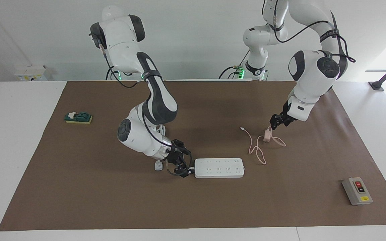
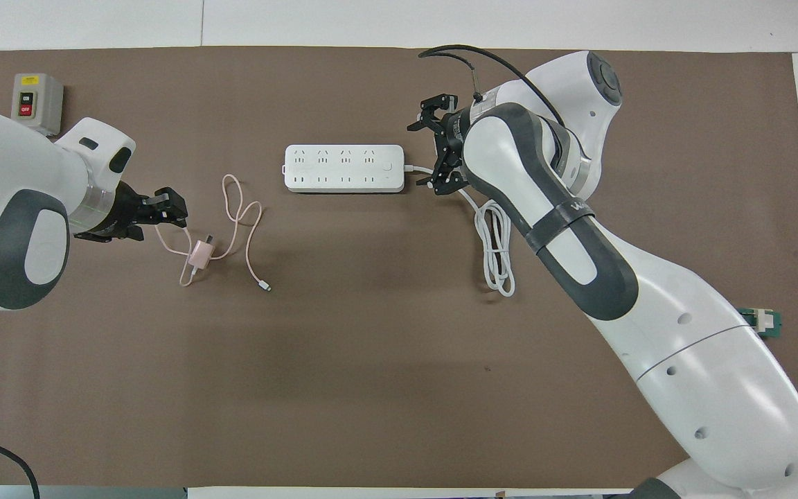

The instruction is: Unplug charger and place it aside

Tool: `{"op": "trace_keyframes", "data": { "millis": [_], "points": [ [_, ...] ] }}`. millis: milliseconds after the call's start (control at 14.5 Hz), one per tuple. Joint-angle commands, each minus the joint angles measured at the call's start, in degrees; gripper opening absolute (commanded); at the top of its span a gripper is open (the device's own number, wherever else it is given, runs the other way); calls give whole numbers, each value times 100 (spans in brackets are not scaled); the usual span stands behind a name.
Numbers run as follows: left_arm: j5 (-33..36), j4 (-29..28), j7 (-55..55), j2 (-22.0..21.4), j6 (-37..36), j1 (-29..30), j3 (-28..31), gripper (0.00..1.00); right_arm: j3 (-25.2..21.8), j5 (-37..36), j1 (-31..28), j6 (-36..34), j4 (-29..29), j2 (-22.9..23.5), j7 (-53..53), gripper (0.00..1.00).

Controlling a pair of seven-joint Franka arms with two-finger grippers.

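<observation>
The pale pink charger [image 1: 266, 137] [image 2: 199, 253] lies on the brown mat [image 1: 95, 187], unplugged, with its thin pink cable [image 1: 257, 152] [image 2: 241, 222] looped beside it. It rests toward the left arm's end, apart from the white power strip [image 1: 219, 167] [image 2: 343, 168]. My left gripper [image 1: 277, 121] [image 2: 165, 209] hovers just off the charger, open and holding nothing. My right gripper [image 1: 180, 163] [image 2: 429, 154] stands open at the strip's cord end, clear of the strip's body.
The strip's thick white cord [image 2: 497, 246] coils under the right arm, and its white plug [image 1: 158, 165] lies on the mat. A grey button box [image 1: 357, 190] [image 2: 37, 102] sits toward the left arm's end. A green switch block [image 1: 78, 117] sits toward the right arm's end.
</observation>
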Motion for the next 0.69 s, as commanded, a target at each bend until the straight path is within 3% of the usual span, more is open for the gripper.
{"op": "trace_keyframes", "data": {
  "millis": [0, 344, 482, 619],
  "points": [
    [-55, -66, 310, -77, 125, 108, -46, 100, 7, -436, -261, -432, -472, -538, -402, 100],
    [165, 461, 865, -147, 134, 354, -46, 100, 7, -1096, -708, -1381, -622, -1091, -1640, 100],
    [295, 593, 865, -392, 11, 407, -29, 100, 7, -1403, -849, -1707, -657, -1311, -2211, 100],
    [446, 846, 865, -665, -435, 303, 356, 100, 7, -1746, -981, -1936, -797, -1601, -2862, 100]
  ]
}}
